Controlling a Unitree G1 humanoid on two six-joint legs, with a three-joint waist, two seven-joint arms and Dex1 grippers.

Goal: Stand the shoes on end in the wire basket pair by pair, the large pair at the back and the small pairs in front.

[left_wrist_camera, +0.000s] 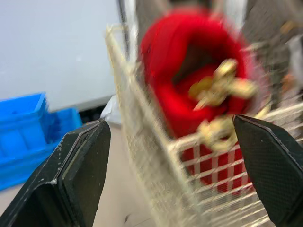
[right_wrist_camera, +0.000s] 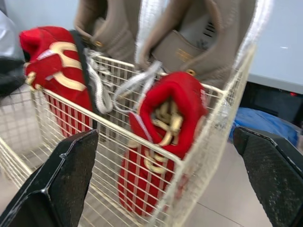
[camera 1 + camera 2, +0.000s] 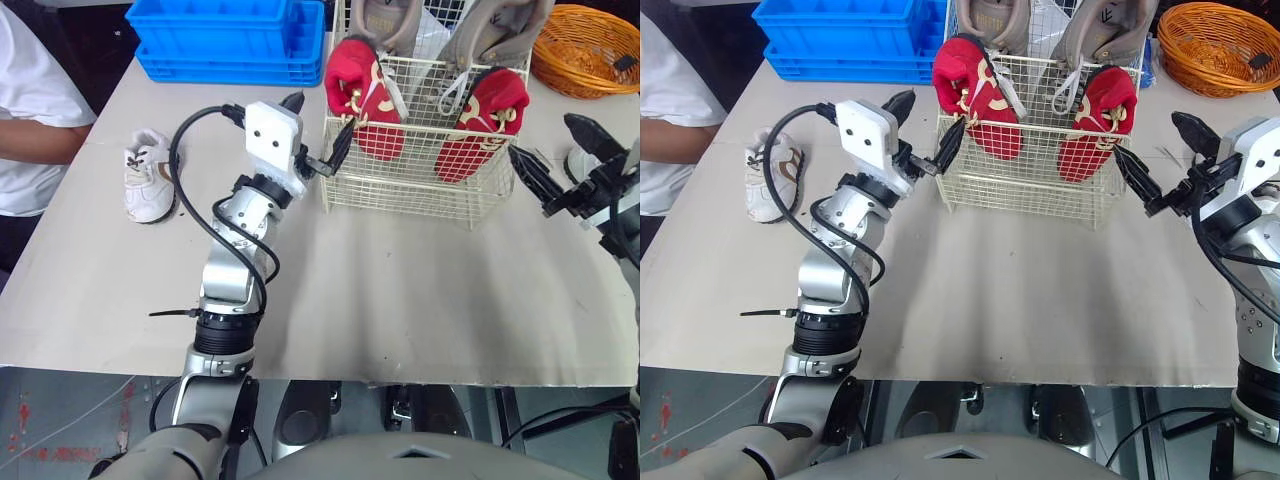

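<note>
The wire basket (image 3: 400,195) stands at the back middle of the table. A large beige pair (image 2: 199,42) stands on end at its back. Two red shoes stand in front, one at the left (image 3: 362,95) and one at the right (image 3: 483,120). A small white shoe (image 3: 148,175) lies on the table to the left. My left gripper (image 3: 318,128) is open at the basket's left front corner, beside the left red shoe (image 1: 189,80), holding nothing. My right gripper (image 3: 560,155) is open just right of the basket, level with the right red shoe (image 2: 165,132).
A blue crate (image 3: 230,40) sits at the back left and an orange woven basket (image 3: 590,45) at the back right. A person in a white shirt (image 3: 30,110) is at the table's left side. Bare tabletop (image 3: 400,290) lies in front of the basket.
</note>
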